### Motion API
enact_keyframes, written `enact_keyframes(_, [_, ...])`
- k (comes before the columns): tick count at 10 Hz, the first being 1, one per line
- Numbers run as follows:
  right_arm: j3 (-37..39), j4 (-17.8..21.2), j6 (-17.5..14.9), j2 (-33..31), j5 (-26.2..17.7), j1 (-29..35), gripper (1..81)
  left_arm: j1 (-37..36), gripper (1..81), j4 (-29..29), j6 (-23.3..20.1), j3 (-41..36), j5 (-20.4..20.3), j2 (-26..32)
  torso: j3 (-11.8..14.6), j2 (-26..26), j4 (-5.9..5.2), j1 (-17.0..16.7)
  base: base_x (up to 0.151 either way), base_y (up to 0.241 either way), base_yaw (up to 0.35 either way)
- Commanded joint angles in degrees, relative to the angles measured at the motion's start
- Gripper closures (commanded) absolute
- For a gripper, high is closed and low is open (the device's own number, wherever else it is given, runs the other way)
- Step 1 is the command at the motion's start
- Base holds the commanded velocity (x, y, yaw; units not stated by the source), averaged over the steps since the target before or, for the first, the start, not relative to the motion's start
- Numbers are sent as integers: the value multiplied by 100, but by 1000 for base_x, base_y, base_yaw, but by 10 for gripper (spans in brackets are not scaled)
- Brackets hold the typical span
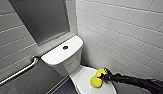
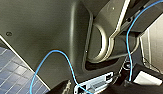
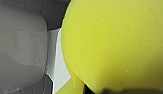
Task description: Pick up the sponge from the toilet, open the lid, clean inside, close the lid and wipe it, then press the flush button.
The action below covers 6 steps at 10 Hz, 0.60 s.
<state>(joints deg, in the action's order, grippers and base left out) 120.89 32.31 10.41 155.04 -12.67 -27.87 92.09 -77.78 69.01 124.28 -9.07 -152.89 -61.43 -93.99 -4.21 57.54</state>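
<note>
The white toilet [image 1: 62, 58] stands against the tiled wall, with the dark round flush button [image 1: 65, 47] in the middle of its flat tank top. Below the tank the white lid [image 1: 83, 79] lies down over the bowl. My right gripper [image 1: 103, 77] comes in from the right on a black arm and is shut on the yellow sponge [image 1: 97, 78], which rests against the right side of the lid. The right wrist view has the sponge [image 3: 114, 42] very close, with a strip of the white lid [image 3: 55, 62] beside it.
A metal grab bar [image 1: 19, 71] runs along the left wall below a dark grey panel [image 1: 44, 17]. White tiled wall [image 1: 127, 32] stands close on the toilet's right. Dark floor tiles [image 1: 65, 88] lie left of the bowl. A blue cable [image 2: 59, 55] crosses the left wrist view.
</note>
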Motion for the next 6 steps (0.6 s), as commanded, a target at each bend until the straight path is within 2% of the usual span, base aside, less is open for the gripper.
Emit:
enact_keyframes(1, [-761, 101, 75, -691, 282, 67, 811, 165, 10, -18, -19, -71, 142, 109, 0, 0, 0, 0, 0, 0, 0])
enact_keyframes(4, [-1166, 92, 75, -1210, 467, -312, 811, 165, 10, -10, -19, -97, 90, 153, 0, 0, 0, 0, 0, 0, 0])
enact_keyframes(6, [-1996, 49, 58, -1830, 886, -496, 811, 165, 10, -27, -19, -79, 28, 153, 0, 0, 0, 0, 0, 0, 0])
